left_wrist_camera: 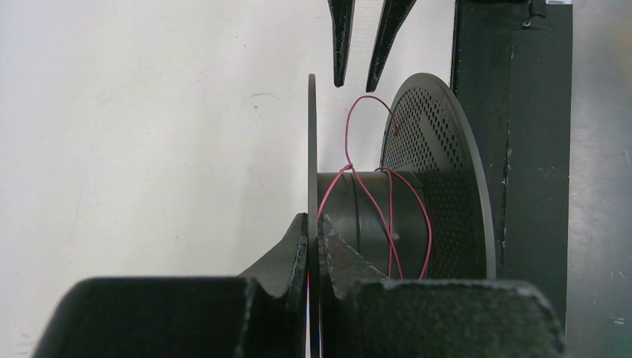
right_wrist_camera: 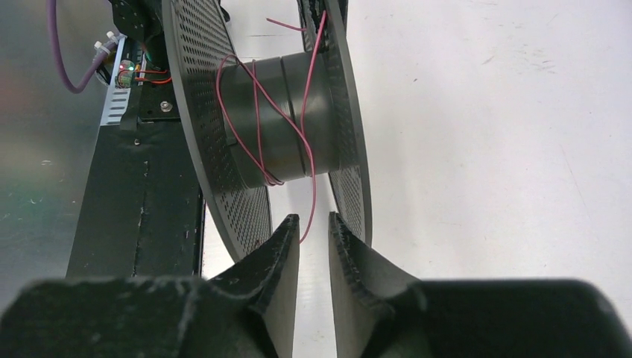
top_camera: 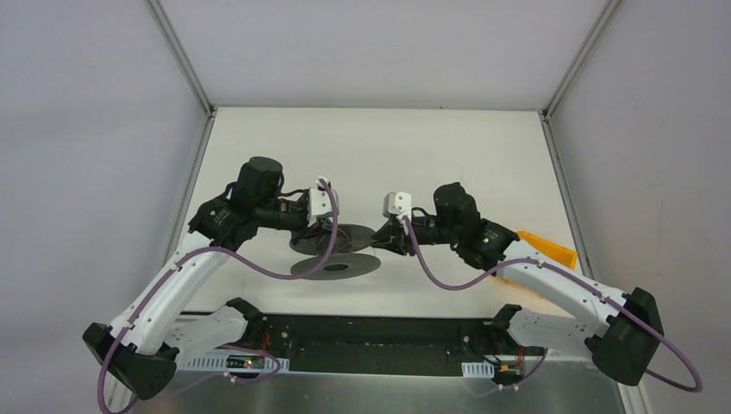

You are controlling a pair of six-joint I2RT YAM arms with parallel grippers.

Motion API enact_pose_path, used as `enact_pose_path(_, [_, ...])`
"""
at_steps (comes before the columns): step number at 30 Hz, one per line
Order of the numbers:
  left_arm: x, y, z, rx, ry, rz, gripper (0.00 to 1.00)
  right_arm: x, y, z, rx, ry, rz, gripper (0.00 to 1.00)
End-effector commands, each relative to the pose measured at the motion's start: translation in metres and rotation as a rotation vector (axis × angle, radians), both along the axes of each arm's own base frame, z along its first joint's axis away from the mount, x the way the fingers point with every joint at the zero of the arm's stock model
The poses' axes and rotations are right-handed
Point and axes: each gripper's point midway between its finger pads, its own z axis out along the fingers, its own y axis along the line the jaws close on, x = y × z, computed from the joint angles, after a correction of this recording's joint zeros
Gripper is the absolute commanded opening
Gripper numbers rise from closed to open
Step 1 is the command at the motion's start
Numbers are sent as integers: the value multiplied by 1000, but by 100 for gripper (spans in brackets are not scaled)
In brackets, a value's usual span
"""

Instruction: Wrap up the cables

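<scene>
Top view, centre of frame: my left gripper (top_camera: 321,229) and my right gripper (top_camera: 390,237) face each other across a dark grey round two-flanged plastic spool (top_camera: 338,266), above the white table (top_camera: 388,147). The wire shows only faintly there.

Left wrist view, bottom centre: my left jaws are clenched on the rim of the thin, perforated flange. This view alone shows that grasp. The thin pinkish-red wire strand (left_wrist_camera: 349,167) lies on the hub between the two flanges in a few loose turns that cross it slantwise. One slack loop stands toward the top of the frame, just under my right fingertips. The hub's long axis runs left to right across this frame.

Right wrist view, bottom centre: my right jaws stand parted, grasping nothing, with bare table showing between them. A loop of the strand drops down the frame from the hub and passes behind the tip of the left-hand finger (right_wrist_camera: 287,231). I cannot tell whether it touches.
</scene>
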Motion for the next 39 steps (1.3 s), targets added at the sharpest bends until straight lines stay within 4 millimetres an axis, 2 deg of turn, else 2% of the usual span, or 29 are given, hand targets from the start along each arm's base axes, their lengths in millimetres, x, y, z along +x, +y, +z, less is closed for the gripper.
enact_pose_path(1, [-3,-7,17,-60,-49,-34,0,-5,1,19,53,-9,26,22])
enact_pose_path(10, [-3,-8,19,-66,-43,-37,0,-2,15,5,57,63,39,17])
enact_pose_path(27, [6,-11,21,-87,-43,2,0,2,34,-26,62,152,0,0])
enact_pose_path(39, [7,-10,22,-98,-54,17,0,0,47,-32,77,184,8,0])
